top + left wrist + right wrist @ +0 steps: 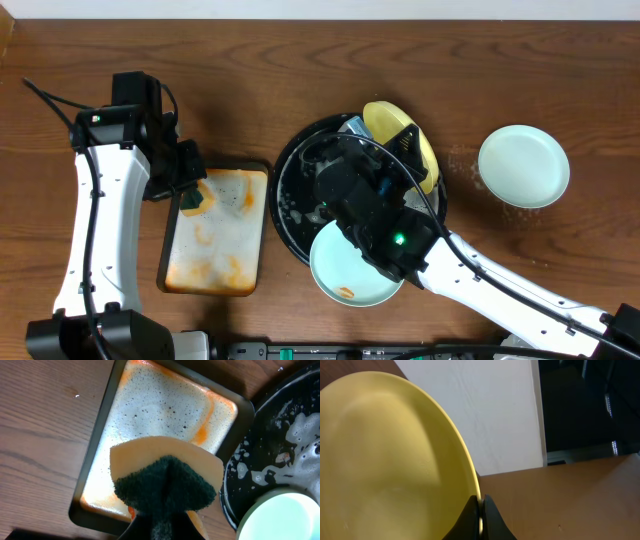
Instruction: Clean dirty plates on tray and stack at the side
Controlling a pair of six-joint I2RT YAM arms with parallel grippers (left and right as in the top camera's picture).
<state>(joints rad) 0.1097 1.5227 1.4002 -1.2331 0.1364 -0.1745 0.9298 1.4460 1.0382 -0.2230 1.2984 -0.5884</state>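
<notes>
One pale plate (523,165) sits apart at right, likely done. The right gripper (481,510) pinches the yellow plate (385,460) by its rim above the black tray (285,200). The left gripper (185,182) clamps a sponge (165,485). The smeared blue plate (345,272), lower centre, is not yet cleaned.

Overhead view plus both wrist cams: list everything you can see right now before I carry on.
round tray: one, black, foamy, table centre
yellow plate: one, pale yellow, tilted over round tray's far rim
blue plate: one, light blue, orange smear, round tray's near edge
mint plate: one, whitish mint, on the table right of round tray
rectangular tray: one, dark, orange-stained foam, left of round tray
sponge: one, dark green on tan, above rectangular tray
table: one, brown wood
left claw: shut on sponge
right claw: shut on yellow plate's rim
</notes>
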